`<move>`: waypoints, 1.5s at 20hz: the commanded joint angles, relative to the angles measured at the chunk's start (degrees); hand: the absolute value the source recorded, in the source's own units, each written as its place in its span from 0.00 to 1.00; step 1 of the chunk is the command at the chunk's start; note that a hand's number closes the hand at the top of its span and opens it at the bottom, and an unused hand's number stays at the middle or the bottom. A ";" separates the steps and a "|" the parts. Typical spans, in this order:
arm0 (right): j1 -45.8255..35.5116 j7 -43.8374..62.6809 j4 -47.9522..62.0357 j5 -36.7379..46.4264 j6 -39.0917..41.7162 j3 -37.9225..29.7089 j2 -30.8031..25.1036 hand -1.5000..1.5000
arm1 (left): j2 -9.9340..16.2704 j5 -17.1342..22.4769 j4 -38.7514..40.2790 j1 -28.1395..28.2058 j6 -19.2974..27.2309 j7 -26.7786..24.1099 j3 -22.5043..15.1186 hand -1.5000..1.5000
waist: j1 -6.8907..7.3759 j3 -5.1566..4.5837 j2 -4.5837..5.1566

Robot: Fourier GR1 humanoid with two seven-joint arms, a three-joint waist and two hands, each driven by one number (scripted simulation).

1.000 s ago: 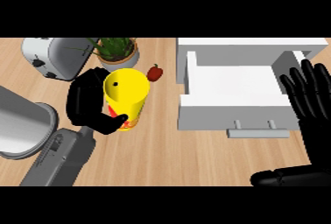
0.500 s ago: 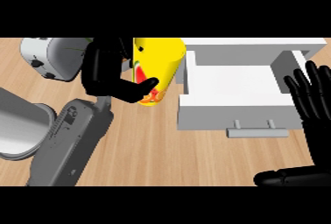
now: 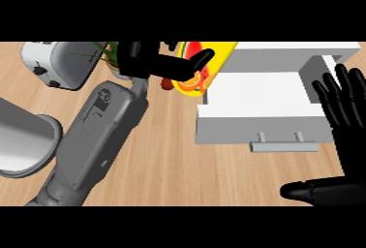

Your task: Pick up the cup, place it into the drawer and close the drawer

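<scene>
Far left of the drawer (image 3: 257, 104), a toaster (image 3: 53, 63) is sitting on the desk (image 3: 172, 164). The left hand (image 3: 154, 63) is gripping the yellow cup (image 3: 207, 55) with curled fingers, just beside the drawer's left wall. Right of the drawer, the right hand (image 3: 350, 131) is resting open.

Yellow cup (image 3: 214, 60) with orange-red pattern; white drawer (image 3: 265, 104) right of cup; black hands; light wood-grain counter (image 3: 178, 164); silver toaster (image 3: 57, 63).
</scene>
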 commanded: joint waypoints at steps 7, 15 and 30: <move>4.67 -0.54 -4.15 1.85 0.53 2.68 1.12 0.00 | -4.32 -2.65 14.02 -9.52 3.53 -0.27 -0.27 1.00 | -0.63 -0.01 0.04; -2.36 -0.83 2.04 1.32 -0.54 0.63 0.52 0.00 | -4.40 4.77 29.28 -17.39 5.63 -6.40 -3.22 1.00 | -1.67 0.00 0.43; 0.44 -2.83 1.41 -0.29 2.62 2.01 0.59 0.00 | -4.41 13.02 41.60 -22.41 9.06 -8.85 -17.47 1.00 | -5.30 0.07 1.07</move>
